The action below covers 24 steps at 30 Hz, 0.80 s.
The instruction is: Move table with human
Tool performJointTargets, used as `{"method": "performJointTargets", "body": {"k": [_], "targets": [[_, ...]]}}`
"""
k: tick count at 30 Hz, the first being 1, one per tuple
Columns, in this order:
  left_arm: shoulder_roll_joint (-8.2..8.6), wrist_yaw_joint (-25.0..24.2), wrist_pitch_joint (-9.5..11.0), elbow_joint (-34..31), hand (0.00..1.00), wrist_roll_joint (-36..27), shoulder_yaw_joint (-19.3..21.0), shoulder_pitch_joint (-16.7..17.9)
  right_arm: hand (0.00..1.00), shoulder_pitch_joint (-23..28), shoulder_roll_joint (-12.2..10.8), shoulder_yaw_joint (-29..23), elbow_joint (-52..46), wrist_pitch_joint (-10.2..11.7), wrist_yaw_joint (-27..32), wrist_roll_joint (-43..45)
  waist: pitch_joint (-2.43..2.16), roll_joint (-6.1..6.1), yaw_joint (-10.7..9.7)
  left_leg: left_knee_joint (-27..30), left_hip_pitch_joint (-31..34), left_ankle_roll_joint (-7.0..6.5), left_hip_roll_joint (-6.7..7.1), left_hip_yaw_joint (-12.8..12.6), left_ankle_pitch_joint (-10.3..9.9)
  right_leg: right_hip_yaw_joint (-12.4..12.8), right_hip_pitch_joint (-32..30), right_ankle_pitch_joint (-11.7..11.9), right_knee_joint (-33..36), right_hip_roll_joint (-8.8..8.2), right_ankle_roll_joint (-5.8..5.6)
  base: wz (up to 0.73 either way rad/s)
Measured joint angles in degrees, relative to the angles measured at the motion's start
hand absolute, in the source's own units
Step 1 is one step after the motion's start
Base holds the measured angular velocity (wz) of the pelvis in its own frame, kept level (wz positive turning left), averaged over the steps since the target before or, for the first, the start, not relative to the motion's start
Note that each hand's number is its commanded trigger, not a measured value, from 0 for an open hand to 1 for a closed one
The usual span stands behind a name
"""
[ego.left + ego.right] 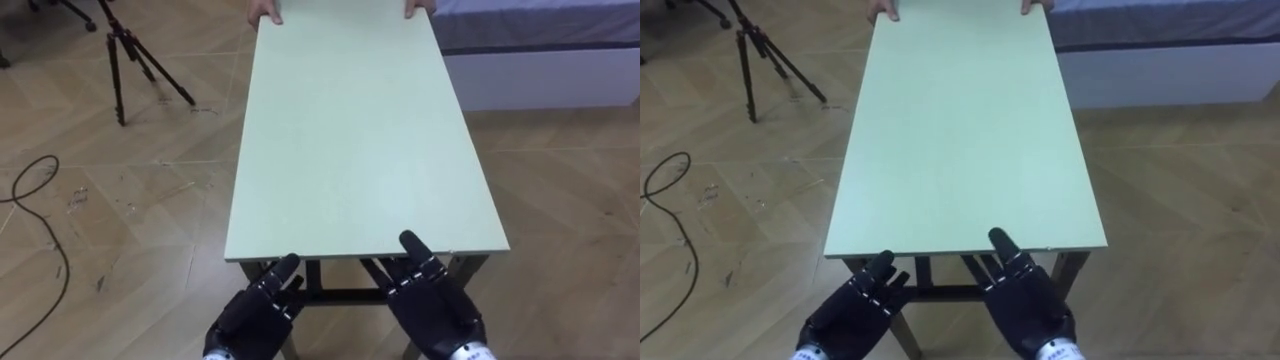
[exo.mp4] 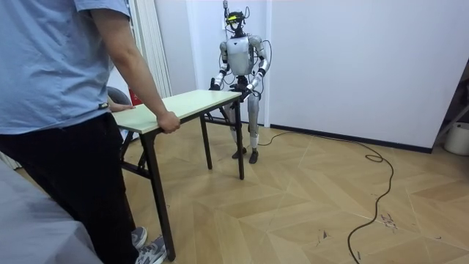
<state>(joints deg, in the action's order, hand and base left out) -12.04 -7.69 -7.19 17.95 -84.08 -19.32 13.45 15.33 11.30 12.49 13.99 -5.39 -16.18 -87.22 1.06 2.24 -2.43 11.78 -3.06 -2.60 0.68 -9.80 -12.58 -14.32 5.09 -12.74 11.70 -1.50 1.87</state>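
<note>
A long pale green table (image 1: pixel 360 140) with dark metal legs stretches away from me. My left hand (image 1: pixel 258 312) and right hand (image 1: pixel 432 300) are at its near short edge, fingers straight and pointing under the top. The right thumb lies up over the edge. At the far end a person's two hands (image 1: pixel 266 12) grip the table's corners. In the room view the person (image 2: pixel 66 110), in a blue shirt and dark trousers, holds the table (image 2: pixel 183 106) at the room view's left. I stand at its other end near the white wall.
A black tripod (image 1: pixel 128 55) stands on the wooden floor to the far left, and a dark cable (image 1: pixel 30 195) loops at the left. A grey and white bed (image 1: pixel 540 55) lies behind the person at the far right. A white bucket (image 2: pixel 459 138) stands by the wall.
</note>
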Motion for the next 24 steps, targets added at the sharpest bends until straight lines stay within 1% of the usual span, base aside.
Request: {"method": "performJointTargets", "body": {"k": [3,5,10,14,18,20,24], "targets": [[0.16,0.5,-0.2,0.0,0.0,-0.1,0.3,0.0,0.0,-0.9,-0.4,-0.9,1.1,0.5,0.3,-0.1,-0.01,0.01,-0.1,0.0,-0.1,0.0,0.0,0.0,0.0,0.1,0.0,0.0,0.0,0.0,0.0,0.0],[0.43,0.9,-1.2,0.0,0.0,-0.1,1.2,0.0,0.0,-1.1,-0.6,-1.6,1.1,0.5,0.7,-0.3,-0.02,0.1,-0.1,0.0,-0.2,0.0,0.0,0.0,0.0,0.2,0.1,0.0,0.0,0.0,0.0,0.0],[0.75,1.6,-1.5,0.0,0.0,-0.1,1.2,0.0,0.0,-1.1,-1.9,-4.1,1.1,0.8,2.1,-0.4,-0.07,0.33,-0.2,-0.1,-0.7,0.0,0.0,0.0,0.0,0.0,0.7,0.0,-0.1,0.01,0.0,0.0],[0.77,2.0,-1.6,0.0,0.0,-0.1,1.3,0.0,0.0,-1.2,-2.1,-5.5,1.1,1.2,3.5,-0.5,-0.12,0.39,-0.2,-0.1,-0.8,0.0,0.0,0.0,0.0,0.1,0.7,0.0,-0.1,0.01,0.0,0.0],[0.77,2.0,-1.7,0.0,0.0,0.0,1.4,0.0,0.0,-1.2,-2.1,-5.5,1.1,1.2,4.0,-0.5,-0.13,0.38,-0.2,-0.1,-0.9,0.0,0.0,0.0,0.0,0.1,0.8,0.0,0.0,0.01,0.0,0.0],[0.77,2.0,-2.4,0.0,0.0,0.6,2.0,0.0,0.0,-1.3,-2.2,-5.5,1.1,1.1,4.6,-0.5,-0.14,0.38,-0.2,-0.1,-0.9,0.0,-0.01,-0.1,0.0,0.1,0.8,0.0,0.0,0.01,0.0,0.0],[0.78,2.0,-3.4,0.0,0.0,0.6,2.7,0.0,0.0,-1.6,-2.6,-5.8,1.1,1.1,5.4,-0.5,-0.15,0.37,-0.2,-0.1,-0.9,0.0,-0.02,-0.3,0.0,0.1,0.8,0.0,0.0,0.01,0.0,0.0]]}}
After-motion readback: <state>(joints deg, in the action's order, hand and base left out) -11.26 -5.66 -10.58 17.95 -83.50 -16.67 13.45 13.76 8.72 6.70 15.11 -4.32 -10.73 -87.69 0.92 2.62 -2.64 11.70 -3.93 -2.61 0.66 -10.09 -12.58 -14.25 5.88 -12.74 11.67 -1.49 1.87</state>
